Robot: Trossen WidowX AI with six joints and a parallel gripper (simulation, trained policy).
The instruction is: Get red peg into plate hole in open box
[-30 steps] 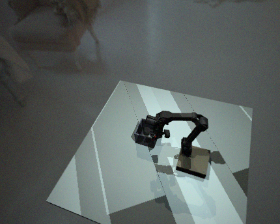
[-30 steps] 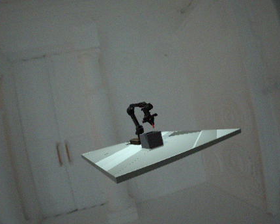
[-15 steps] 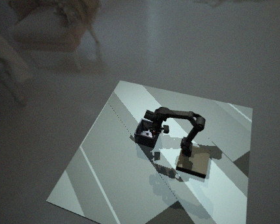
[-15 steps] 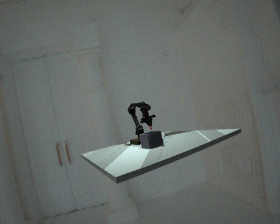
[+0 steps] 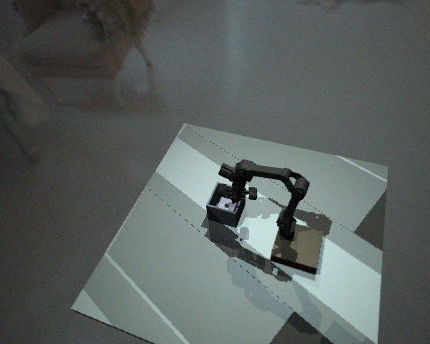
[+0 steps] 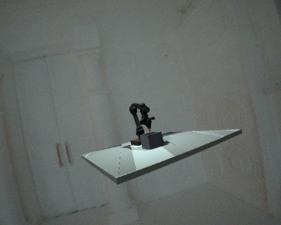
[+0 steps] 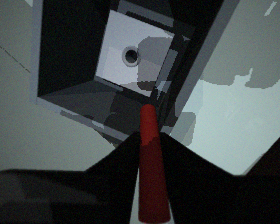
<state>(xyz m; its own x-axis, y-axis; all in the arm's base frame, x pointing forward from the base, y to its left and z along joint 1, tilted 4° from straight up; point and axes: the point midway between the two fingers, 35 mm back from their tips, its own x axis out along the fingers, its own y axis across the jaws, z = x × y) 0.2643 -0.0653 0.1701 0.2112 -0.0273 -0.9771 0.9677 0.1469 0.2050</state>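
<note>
Claw (image 5: 235, 198) (image 6: 149, 127) (image 7: 149, 137): clenched on peg (image 5: 234, 200) (image 6: 149, 130) (image 7: 153, 175). Peg: above box (image 5: 223, 216) (image 6: 152, 140) (image 7: 34, 60), in from desk's (image 5: 151, 260) (image 6: 102, 163) (image 7: 8, 125) left edge in the top view. Risks: tip off the hole (image 7: 131, 56), lowered early, lands on plate (image 7: 111, 47) or catches wall; contact may tilt peg.

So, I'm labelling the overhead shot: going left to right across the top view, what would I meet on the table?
The open box, then the tan base plate under the arm's foot.
</note>
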